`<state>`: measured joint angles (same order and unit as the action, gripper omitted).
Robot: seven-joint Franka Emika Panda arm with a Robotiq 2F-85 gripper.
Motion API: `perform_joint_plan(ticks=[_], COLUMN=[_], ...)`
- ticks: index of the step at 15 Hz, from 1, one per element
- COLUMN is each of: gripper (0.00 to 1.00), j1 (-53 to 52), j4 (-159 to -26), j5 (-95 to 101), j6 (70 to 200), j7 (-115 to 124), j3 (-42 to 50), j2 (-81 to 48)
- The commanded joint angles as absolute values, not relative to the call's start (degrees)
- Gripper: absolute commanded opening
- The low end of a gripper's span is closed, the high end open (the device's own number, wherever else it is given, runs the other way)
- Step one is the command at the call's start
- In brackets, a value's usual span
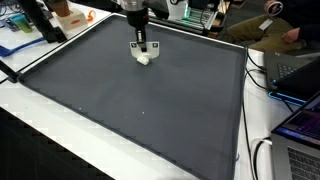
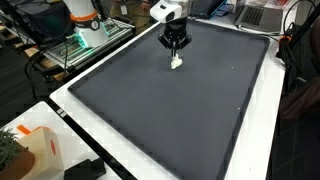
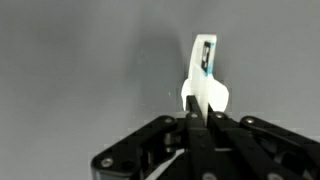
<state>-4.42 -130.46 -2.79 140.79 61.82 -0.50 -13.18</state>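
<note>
On the far left of an exterior view, a brown box (image 1: 68, 14) stands beyond the edge of the dark mat (image 1: 140, 115). The mat covers most of the white table (image 1: 30, 100), which shows as a pale border around it.

Moving right along the far side of the mat, I come to my own gripper (image 1: 142, 52), pointing straight down. My jaws are pressed together on a small white piece (image 1: 146, 59), which sticks out below my fingertips, close above the mat. I cannot tell whether its lower end touches the cloth.

In both exterior views I hang near the far edge of the mat (image 2: 160, 115), well apart from the near edge. There my gripper (image 2: 176, 52) has the white piece (image 2: 177, 63) dangling under it, and the table (image 2: 100, 150) runs along the near side.

In the wrist view my gripper (image 3: 203, 115) comes in from the bottom. The white piece (image 3: 205, 85) stands up from between my fingers, a little right of the middle. It is narrow, with a black marking and a blue mark near its far end, and grey mat (image 3: 80, 60) lies all around it.

Furthest right in an exterior view, an open laptop (image 1: 303, 125) sits off the mat, well apart from me.
</note>
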Motion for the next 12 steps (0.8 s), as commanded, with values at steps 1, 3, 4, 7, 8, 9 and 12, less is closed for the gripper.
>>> perform_joint_plan(ticks=[1, 3, 4, 7, 8, 9, 12], gripper=[0.01, 0.01, 0.01, 0.01, 0.01, 0.01, 0.01], j1=[-5.6, -5.3, -5.1, -3.9, -3.0, -1.9, 1.7], j4=[-130.3, -130.2, -130.1, -129.3, -129.2, -129.1, -129.4], j5=[-3.9, -5.1, -5.9, -10.4, -13.8, -17.1, -26.5], j6=[138.7, 138.4, 138.1, 135.3, 135.1, 134.8, 132.3], j7=[62.9, 62.1, 61.5, 57.8, 54.4, 50.9, 42.3], j3=[-0.5, -0.8, -1.0, -2.1, -2.7, -2.8, -1.4], j2=[-16.8, -17.4, -17.7, -18.1, -18.1, -17.9, -17.8])
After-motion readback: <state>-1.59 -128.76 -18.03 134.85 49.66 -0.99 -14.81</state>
